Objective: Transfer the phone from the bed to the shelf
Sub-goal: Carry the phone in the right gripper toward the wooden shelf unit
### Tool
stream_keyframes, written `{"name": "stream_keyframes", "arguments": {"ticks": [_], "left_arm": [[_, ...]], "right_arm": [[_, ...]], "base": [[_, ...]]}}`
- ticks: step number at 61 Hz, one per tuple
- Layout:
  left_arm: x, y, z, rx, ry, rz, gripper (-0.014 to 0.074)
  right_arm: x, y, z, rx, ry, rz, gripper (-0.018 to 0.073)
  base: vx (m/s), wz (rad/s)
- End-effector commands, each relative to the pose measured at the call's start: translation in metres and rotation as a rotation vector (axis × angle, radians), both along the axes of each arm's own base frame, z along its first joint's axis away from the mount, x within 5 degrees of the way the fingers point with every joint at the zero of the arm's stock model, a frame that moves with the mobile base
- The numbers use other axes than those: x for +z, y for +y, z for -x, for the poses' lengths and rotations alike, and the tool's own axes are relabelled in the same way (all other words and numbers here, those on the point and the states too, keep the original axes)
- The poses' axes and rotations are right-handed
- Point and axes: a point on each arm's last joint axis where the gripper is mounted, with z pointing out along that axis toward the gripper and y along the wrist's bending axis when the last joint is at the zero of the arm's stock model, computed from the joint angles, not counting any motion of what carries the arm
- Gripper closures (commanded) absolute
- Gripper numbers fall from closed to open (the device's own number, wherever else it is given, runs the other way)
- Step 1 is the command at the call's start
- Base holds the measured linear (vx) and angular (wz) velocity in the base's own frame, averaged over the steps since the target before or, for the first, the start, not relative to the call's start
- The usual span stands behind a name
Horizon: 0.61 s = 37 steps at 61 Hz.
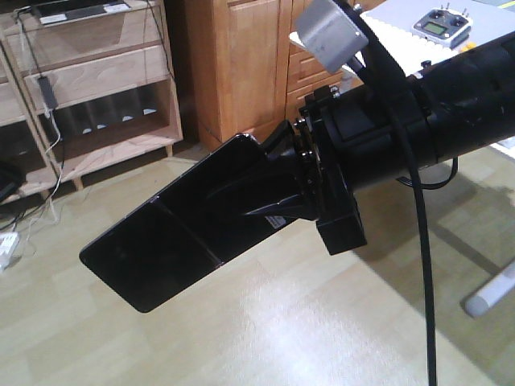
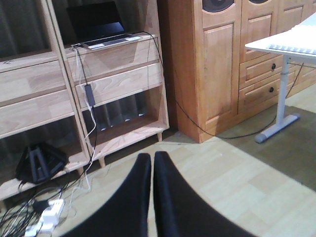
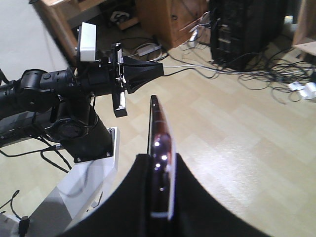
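Pale laminate floor point(image 1: 322, 338) fills most of every view, with the shelf point(image 2: 118, 81) standing against the wall beside an orange-brown wooden cabinet point(image 2: 217, 64). A laptop point(image 2: 98, 24) sits on one upper shelf board. No bed shows in any view.

The phone point(image 1: 173, 229) hangs in the air over the floor, clamped at one end in the right pincer point(image 3: 159, 158). The right wrist view sees it edge-on between the two fingers. The left pincer point(image 2: 151, 157) has its fingers pressed together with nothing between them, and it hangs apart from the phone.

By my reading the pickup is done and the carry is in hand, with the shelf some way off. The next move calls for bringing the right arm up to a free board, turning the phone flat over it, lowering it until it rests, and only then parting the fingers.

In the front view the phone's long axis runs from the pincer down and to the left, and its free end points toward the shelf side of the room. Its crease crosses that axis, and its glossy face is tilted rather than level.
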Motion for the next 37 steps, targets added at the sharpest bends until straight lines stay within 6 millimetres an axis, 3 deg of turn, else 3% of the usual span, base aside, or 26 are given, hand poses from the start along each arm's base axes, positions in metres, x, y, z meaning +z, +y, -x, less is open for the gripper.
{"name": "stream_keyframes", "arguments": {"ticks": [1, 37], "left_arm": [[0.0147, -0.0001, 0.0013, 0.000, -0.107, 0.008, 0.0595], [0.0147, -0.0001, 0.0013, 0.000, -0.107, 0.008, 0.0595]], "right_arm": [[0.0232, -0.0022, 0.0150, 0.050, -0.008, -0.094, 0.0562], [0.0232, -0.0022, 0.0150, 0.050, -0.008, -0.094, 0.0562]], "base": [[0.49, -0.02], [0.48, 0.00]]}}
